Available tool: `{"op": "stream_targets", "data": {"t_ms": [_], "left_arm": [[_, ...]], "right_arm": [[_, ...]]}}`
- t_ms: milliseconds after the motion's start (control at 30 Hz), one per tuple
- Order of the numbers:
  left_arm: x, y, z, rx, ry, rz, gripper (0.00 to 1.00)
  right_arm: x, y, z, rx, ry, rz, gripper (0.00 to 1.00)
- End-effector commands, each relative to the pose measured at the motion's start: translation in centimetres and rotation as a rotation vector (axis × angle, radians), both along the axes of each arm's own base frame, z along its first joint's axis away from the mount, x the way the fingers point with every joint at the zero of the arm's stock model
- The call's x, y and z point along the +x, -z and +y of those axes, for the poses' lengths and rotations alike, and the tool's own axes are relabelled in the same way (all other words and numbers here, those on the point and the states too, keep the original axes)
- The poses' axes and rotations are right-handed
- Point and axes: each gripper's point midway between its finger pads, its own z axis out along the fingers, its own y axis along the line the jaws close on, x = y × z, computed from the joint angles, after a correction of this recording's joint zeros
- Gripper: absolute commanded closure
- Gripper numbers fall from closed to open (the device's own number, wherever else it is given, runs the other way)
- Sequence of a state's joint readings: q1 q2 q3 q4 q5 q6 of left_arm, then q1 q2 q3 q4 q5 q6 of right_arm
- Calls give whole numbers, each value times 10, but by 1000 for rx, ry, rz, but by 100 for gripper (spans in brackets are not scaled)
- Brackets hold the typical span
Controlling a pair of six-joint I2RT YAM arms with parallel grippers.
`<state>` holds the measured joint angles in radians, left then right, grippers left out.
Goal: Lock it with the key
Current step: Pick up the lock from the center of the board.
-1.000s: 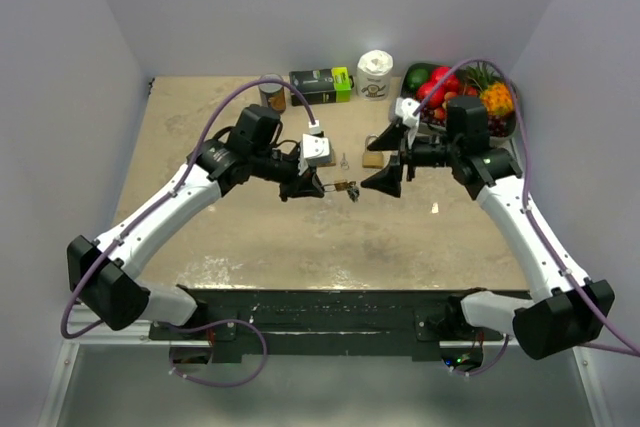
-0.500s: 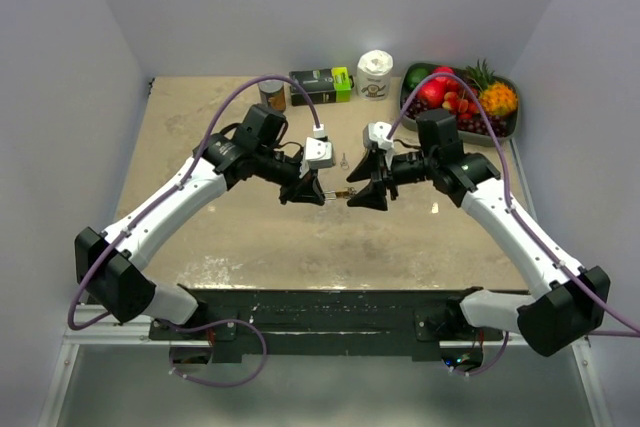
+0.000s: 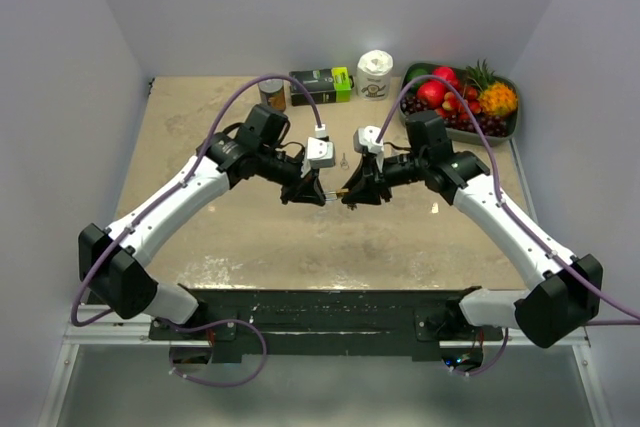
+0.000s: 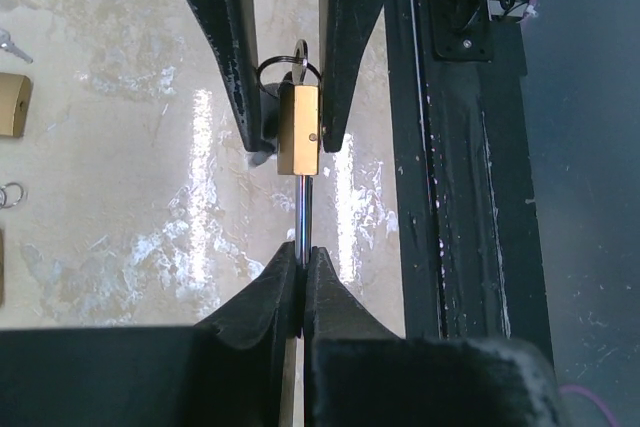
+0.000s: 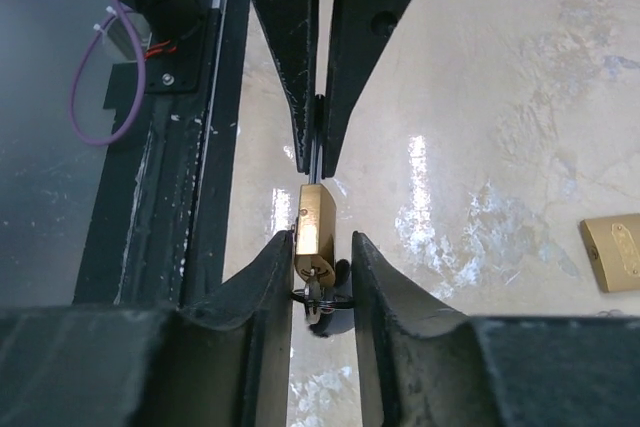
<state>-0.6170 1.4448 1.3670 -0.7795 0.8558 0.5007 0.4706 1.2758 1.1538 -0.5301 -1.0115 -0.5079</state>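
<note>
Top view: the key hangs clear of the table, almost straight in front of the green box and well nearer the arm bases than it. The left gripper meets the key from left of the box's line and the right gripper from right of it, nose to nose. Left wrist view: the left jaws are pressed together on the key's blade, as we take the thin steel bar seen edge-on to be. The brass key head sits beyond, with the key ring at its far end. Right wrist view: the right jaws are spread and straddle the head, one finger against the brass and a sliver of gap at the other. The ring hangs between them. We judge the step as the key being passed from left to right. Next, the right jaws need to keep hold of the key head, while the left opens and lets go of the blade.
</note>
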Motion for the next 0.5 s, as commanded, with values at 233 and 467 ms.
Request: {"op": "stream_targets", "data": {"t_ms": [233,467], "left_arm": [[15,-24,-3,-75,-49,-16,83],[30,-30,24,-120,-134,-2,47]], "right_arm": [[-1,-23,10,48,-7,-29,100],[6,-40,16,130,55,50,100]]}}
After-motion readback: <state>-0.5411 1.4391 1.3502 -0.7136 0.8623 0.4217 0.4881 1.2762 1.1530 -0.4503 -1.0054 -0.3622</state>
